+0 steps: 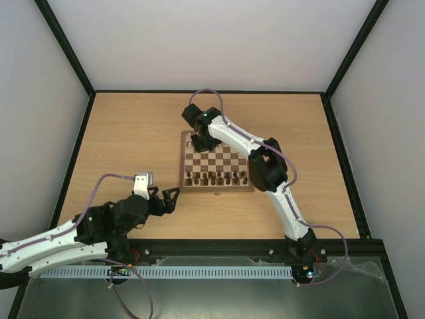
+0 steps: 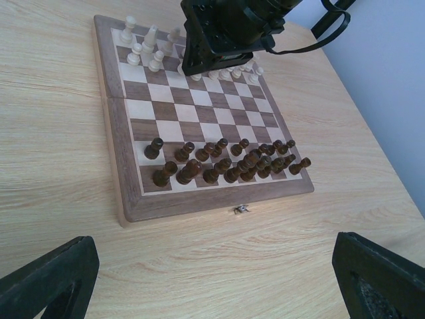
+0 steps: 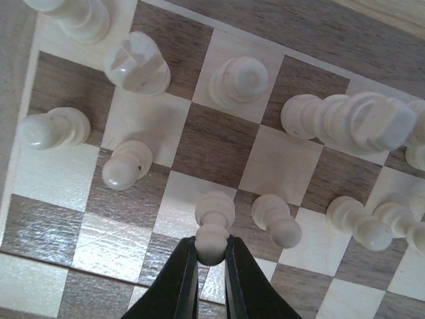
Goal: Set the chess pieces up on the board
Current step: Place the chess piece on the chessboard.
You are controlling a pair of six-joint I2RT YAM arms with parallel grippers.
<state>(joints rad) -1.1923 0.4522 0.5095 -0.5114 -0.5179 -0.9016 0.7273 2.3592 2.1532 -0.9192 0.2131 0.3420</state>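
The board [image 1: 219,189] lies mid-table. Several pale chess pieces [image 3: 136,63] stand on its far rows, and in the left wrist view they show as a cluster of pale pieces [image 2: 143,50]. My right gripper [image 3: 212,249] is shut on the round head of a pale pawn [image 3: 214,214], whose base is over the edge between a pale and a dark square. From above, the right gripper [image 1: 201,141] is over the board's far left part. My left gripper [image 1: 169,198] is wide open over bare table, near and left of the board [image 2: 199,113]; its fingers [image 2: 53,279] hold nothing.
Dark brown pieces [image 2: 226,163] fill the board's two near rows. A metal clasp [image 2: 240,210] sits on the near edge. The right arm's black wrist [image 2: 222,30] hides part of the far rows. Black frame rails [image 1: 73,149] border the table.
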